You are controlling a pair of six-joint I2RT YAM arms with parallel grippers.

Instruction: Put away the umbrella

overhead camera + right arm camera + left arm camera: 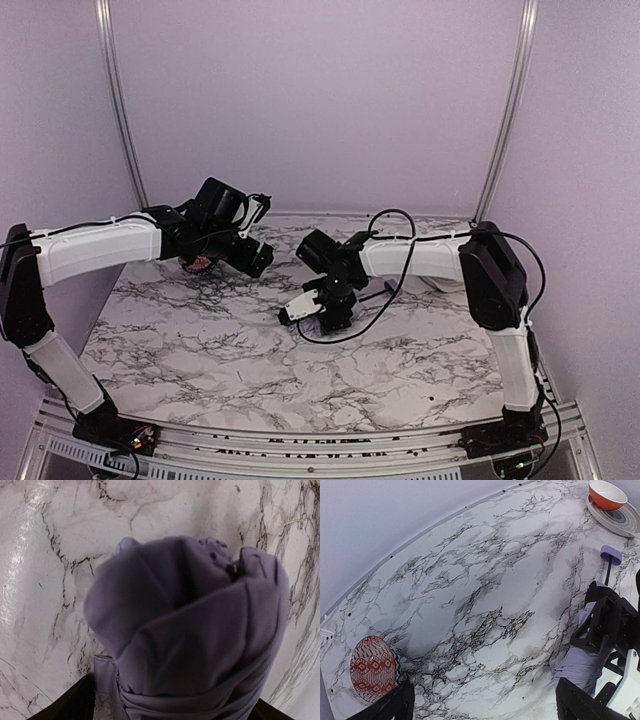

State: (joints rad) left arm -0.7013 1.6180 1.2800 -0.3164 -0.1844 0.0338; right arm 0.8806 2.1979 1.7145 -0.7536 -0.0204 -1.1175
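Two sets of fingers here, and they're doing pretty different things. The left fingers (395, 706) are spread wide with nothing between them but the bare marble table (485, 585) down below. They hold nothing and touch nothing. The left arm (100, 250) reaches over the back left part of the table, and its wrist hangs over a red patterned dish (372, 669) that sits near the wall.

The right fingers (70, 709) are where the action is. They're down low at the umbrella (190, 630), one on each side of the bunched lavender fabric, so the bundle sits right between them and fills the middle of the right wrist view. They're far apart, and the fabric runs up to both of them at the bottom corners of that view. Only their tips show though, so I can't tell whether they're actually squeezing it or just straddling it.

The umbrella itself lies on the table a bit right of centre, folded up into a wrinkly wad. From the left wrist camera you can see its thin black shaft (607, 575) sticking out past the right wrist and ending in the small lavender handle (611, 555). Beyond that handle there's an orange bowl (606, 494) sitting on a grey-ringed plate (625, 525). From the top camera the umbrella is mostly hidden under the right arm (420, 258).
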